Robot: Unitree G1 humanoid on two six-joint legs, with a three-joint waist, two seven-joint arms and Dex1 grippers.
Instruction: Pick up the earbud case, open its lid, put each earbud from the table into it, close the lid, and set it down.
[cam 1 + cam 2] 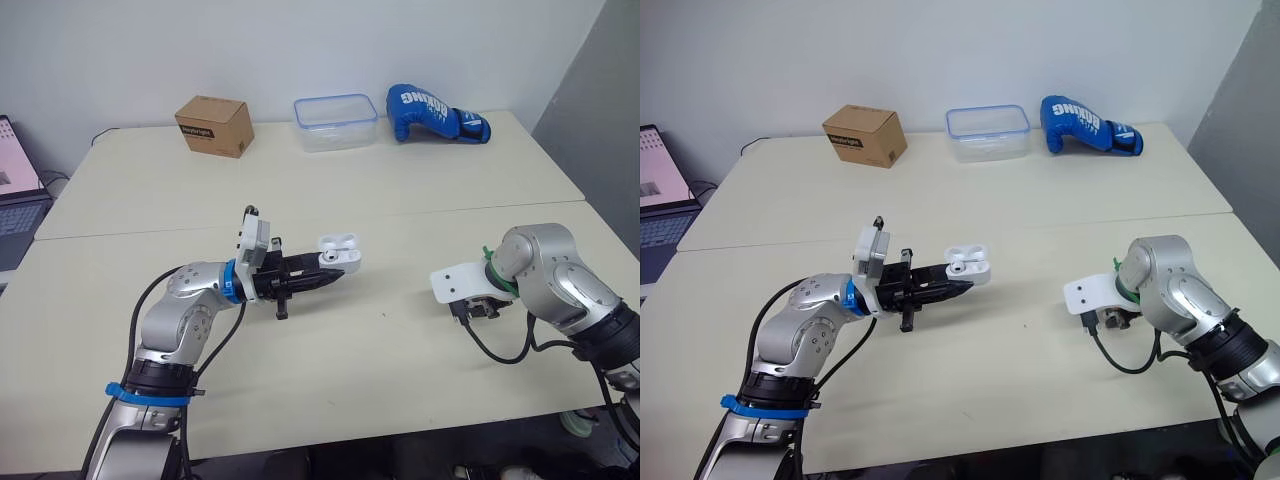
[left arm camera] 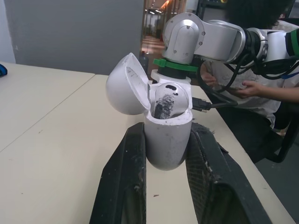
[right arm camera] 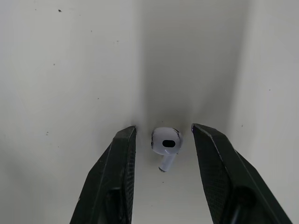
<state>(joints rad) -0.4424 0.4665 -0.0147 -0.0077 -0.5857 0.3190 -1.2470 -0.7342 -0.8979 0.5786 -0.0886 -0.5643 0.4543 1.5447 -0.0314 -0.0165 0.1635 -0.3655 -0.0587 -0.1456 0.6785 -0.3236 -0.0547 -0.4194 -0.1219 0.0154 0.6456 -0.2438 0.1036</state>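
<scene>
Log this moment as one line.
left pincer: shut on open white plastic earbud case | right pincer: open, straddling white earbud on beige table

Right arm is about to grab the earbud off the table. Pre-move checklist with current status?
1. Earbud case gripped in left end effector: ok, fingers clamp both sides of its body.
2. Lid open: ok, hinged back.
3. Seated earbud in the case: ok, one visible.
4. Second slot free: cannot tell, hidden from view.
5. Loose earbud lined up with right end effector: ok, it lies on the table between the fingers.
6. Right end effector open: ok, fingers apart, touching neither side of the loose earbud.
</scene>
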